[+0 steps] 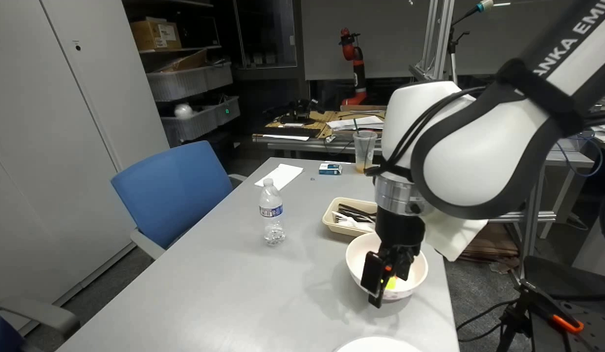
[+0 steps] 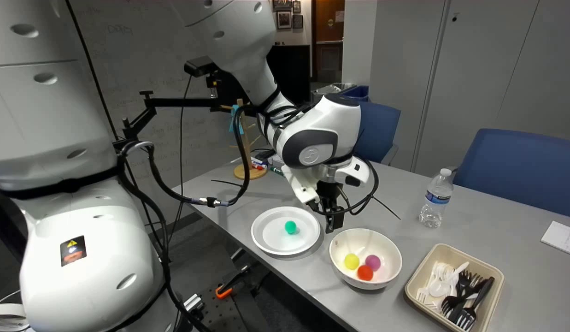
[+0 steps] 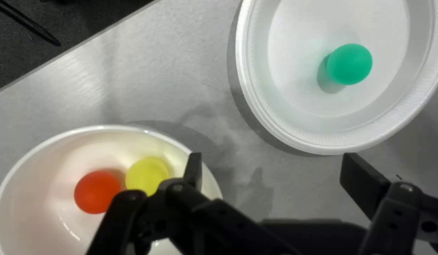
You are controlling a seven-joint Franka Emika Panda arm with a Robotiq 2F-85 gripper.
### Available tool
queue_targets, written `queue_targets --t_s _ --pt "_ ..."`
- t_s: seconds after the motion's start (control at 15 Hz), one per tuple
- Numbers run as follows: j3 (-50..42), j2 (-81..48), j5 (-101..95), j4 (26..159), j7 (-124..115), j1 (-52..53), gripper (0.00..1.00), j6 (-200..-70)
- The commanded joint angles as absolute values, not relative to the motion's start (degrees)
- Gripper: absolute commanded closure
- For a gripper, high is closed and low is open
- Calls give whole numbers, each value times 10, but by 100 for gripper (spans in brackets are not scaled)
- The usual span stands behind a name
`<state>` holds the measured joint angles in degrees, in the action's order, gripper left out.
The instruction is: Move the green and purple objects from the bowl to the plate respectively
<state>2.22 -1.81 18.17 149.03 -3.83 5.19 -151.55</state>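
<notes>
At the bottom of the wrist view the jaws are spread wide with nothing gripped, and the grey worktop (image 3: 296, 177) is shown between their tips; that width is presumably set so that a ball can be straddled. At the lower left, a yellow ball (image 3: 148, 175) and a red-orange ball (image 3: 97, 192) are cradled in a glossy white round bowl (image 3: 31, 198), by whose sloping walls they are likely gathered inward. The purple ball (image 2: 373, 263) is hidden from that view, but in an exterior view it is shown in the bowl, beside the red-orange one; its transfer is judged outstanding. At the wrist view's upper right, the green ball (image 3: 350, 64) is borne by a white ridged round plate (image 3: 296, 71), whose raised rim should check any rolling. Bowl and plate are set near each other, presumably for a short carry. At the lower right of an exterior view, a beige rectangular cutlery tray (image 2: 478, 265) is stood apart, probably for an unhindered transfer.
</notes>
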Motion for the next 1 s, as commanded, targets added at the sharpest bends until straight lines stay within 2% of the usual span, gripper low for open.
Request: queue_targets --t_s 0.0,0.93 --pt "23 16 144 1469 -46 40 0 -1459" --pt "-27 -88 4 1431 -107 2 0 -1574"
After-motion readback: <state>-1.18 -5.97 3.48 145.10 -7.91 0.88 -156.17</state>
